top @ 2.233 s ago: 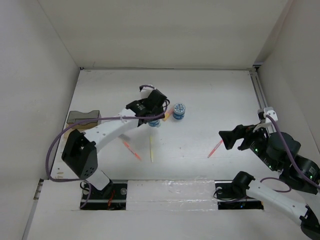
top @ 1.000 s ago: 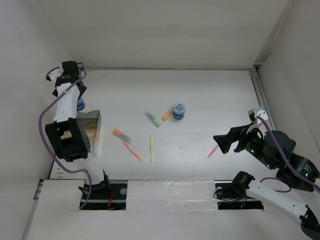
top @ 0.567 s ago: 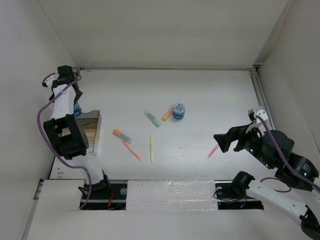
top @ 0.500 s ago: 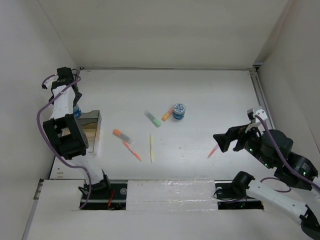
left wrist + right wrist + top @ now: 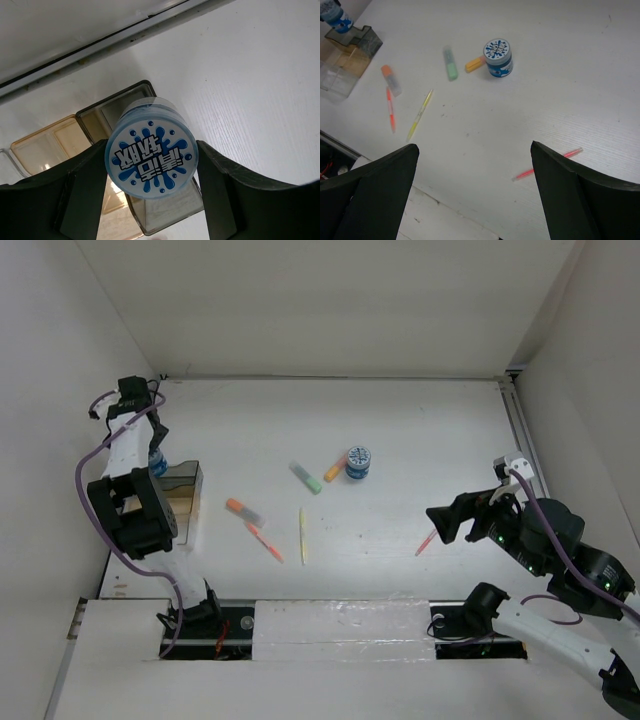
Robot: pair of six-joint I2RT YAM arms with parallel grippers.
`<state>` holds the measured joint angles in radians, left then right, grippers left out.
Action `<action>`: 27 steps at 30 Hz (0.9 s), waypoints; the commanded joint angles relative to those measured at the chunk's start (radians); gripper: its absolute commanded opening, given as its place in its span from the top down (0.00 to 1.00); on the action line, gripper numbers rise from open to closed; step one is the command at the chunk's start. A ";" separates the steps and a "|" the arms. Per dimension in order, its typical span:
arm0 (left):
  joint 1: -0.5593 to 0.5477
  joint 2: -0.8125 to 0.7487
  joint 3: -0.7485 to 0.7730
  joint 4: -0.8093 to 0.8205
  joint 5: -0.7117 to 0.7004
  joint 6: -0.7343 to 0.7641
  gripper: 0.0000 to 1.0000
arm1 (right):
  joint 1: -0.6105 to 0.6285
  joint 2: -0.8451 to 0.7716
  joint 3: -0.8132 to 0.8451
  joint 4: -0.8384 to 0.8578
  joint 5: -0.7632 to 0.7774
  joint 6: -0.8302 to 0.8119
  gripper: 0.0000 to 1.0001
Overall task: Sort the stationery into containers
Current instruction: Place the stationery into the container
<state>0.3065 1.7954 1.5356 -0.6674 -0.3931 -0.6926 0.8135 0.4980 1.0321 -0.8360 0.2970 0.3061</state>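
Two-sided pinch by the left gripper on a small round blue-and-white patterned cylinder, above the dark end compartment of a tan, clear-walled divided tray; probably light, rigid, slick, best held mid-wall; right gripper spread, empty.

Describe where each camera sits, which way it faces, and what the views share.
Top external: above, behind the robot, looking down on the table; left arm, right arm show.
Left wrist: on the left arm, looking down past the left gripper, shut on the held cylinder, onto the tray.
Right wrist: on the right arm, facing left across the table; open right gripper shows.
Shared: all three show the tray; top and right wrist share the loose cylinder.
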 commanded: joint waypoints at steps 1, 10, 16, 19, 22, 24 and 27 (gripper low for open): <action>-0.009 -0.067 -0.021 0.014 -0.016 -0.016 1.00 | 0.010 -0.007 0.020 0.048 0.017 -0.004 0.00; -0.020 -0.085 -0.040 -0.006 -0.062 -0.044 1.00 | 0.010 -0.007 0.020 0.048 0.017 -0.004 0.00; -0.020 -0.094 -0.049 -0.006 -0.072 -0.053 1.00 | 0.010 -0.007 0.020 0.048 0.017 -0.004 0.00; -0.020 -0.094 -0.049 -0.015 -0.081 -0.053 1.00 | 0.010 -0.016 0.020 0.048 0.017 -0.004 0.00; -0.020 -0.094 -0.049 -0.015 -0.092 -0.053 1.00 | 0.010 -0.016 0.020 0.048 0.017 -0.004 0.00; -0.020 -0.094 -0.049 -0.015 -0.092 -0.053 1.00 | 0.010 -0.007 0.020 0.048 0.017 -0.004 0.00; -0.020 -0.085 -0.049 -0.015 -0.102 -0.053 1.00 | 0.010 -0.007 0.020 0.048 0.017 -0.004 0.00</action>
<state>0.2874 1.7676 1.4963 -0.6746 -0.4480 -0.7345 0.8135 0.4950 1.0321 -0.8360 0.2996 0.3061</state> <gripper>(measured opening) 0.594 0.999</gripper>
